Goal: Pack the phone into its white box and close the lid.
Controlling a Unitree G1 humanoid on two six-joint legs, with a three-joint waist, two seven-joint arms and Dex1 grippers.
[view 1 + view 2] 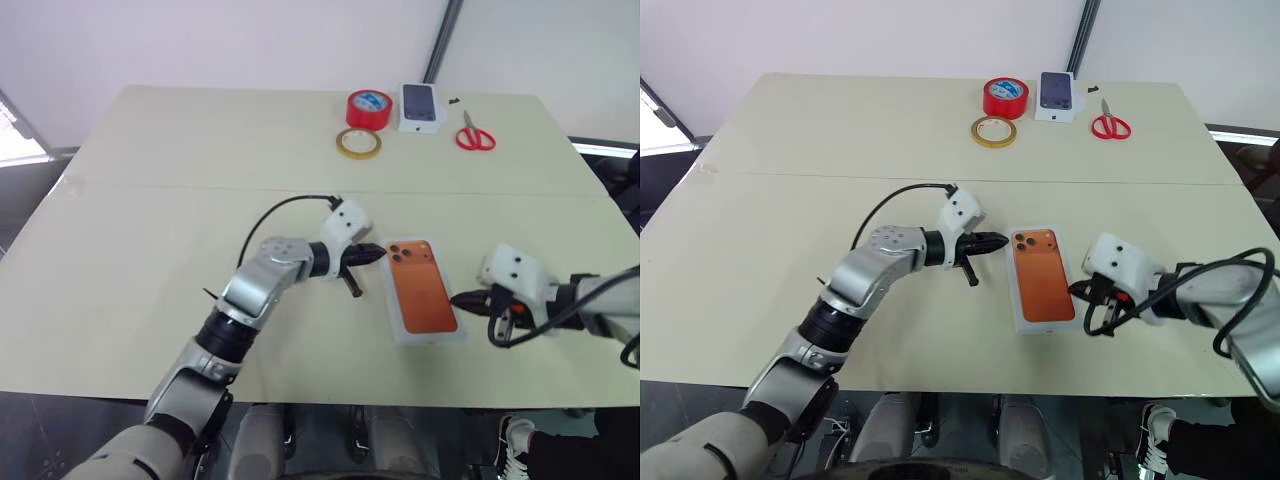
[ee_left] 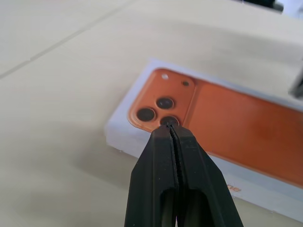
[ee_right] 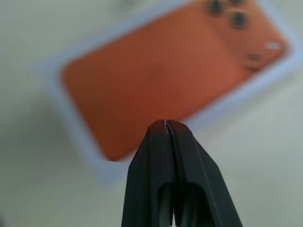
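The orange phone (image 1: pixel 420 288) is a picture on the lid of the closed white box (image 1: pixel 432 338) on the table's near right part. My left gripper (image 1: pixel 380 254) is shut and empty, its tip just beside the box's far-left corner near the lenses (image 2: pixel 156 109). From the other side, my right gripper (image 1: pixel 455 298) points at the box's right edge, shut with nothing in it. In the right wrist view the shut fingertips (image 3: pixel 156 130) hover above the phone (image 3: pixel 156 71) picture and the lid's rim (image 3: pixel 80 146).
At the table's far edge stand a red tape roll (image 1: pixel 368 108), a yellowish tape ring (image 1: pixel 358 142), a small white box with a dark phone picture (image 1: pixel 420 107) and red scissors (image 1: pixel 474 135). The table's seam runs just behind the box.
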